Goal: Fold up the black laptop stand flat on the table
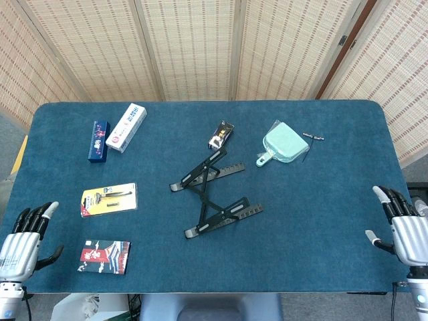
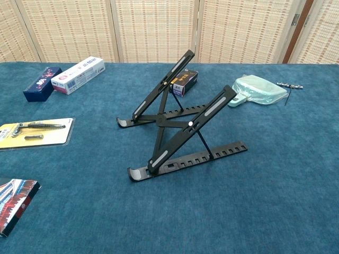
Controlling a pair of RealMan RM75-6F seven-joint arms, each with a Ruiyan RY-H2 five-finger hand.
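Blk laptop stand propped open, unfolded

Laptop stand: black, unfolded
Pose: two arms raised on struts, notched base rails flat
Place: table centre

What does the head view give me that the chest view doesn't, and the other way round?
Only the head view shows both hands: the left hand and right hand sit open at the table's near corners, far from the stand. Only the chest view shows the black laptop stand from the side, its upper arms propped up at an angle, not yet folded. Both show the stand mid-table, the white box and the mint dustpan.
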